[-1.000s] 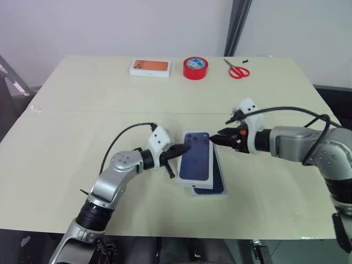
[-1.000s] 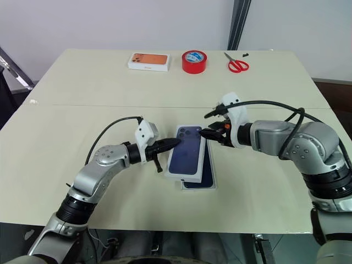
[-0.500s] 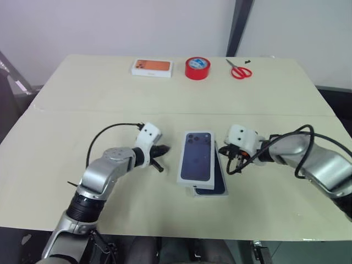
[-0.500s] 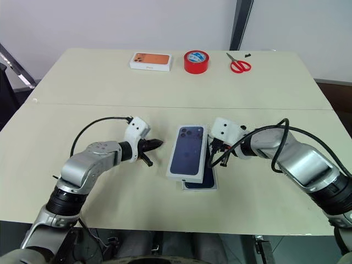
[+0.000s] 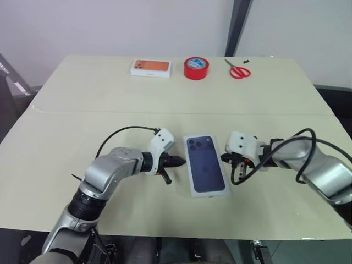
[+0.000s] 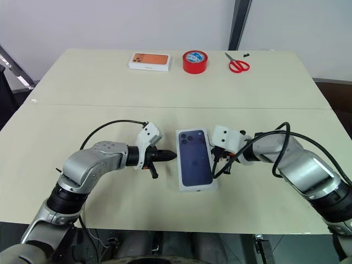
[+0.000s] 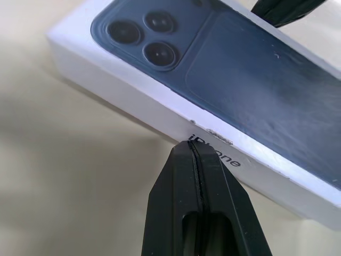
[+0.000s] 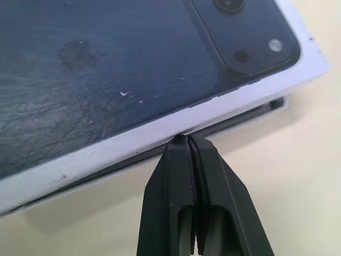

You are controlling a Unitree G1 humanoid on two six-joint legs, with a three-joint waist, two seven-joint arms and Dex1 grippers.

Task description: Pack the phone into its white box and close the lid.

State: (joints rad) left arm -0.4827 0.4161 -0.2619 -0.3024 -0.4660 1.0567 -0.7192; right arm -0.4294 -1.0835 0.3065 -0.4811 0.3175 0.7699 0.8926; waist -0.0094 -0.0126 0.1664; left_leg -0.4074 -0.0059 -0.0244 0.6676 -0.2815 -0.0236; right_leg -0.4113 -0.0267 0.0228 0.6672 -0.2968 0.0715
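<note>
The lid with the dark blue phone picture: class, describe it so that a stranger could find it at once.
On the wide beige table, look at the near middle, between the two black-fingered grippers. There lies the white rectangular lid, its top printed with a dark blue phone. The other white box, at the far edge beside the red tape roll, has an orange top.

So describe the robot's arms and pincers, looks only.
Both arms are silver-grey metal with black ribbed joints. Each wrist carries a white camera housing fed by a looping black cable. The left pincer and right pincer each have two slim black fingers.
</note>
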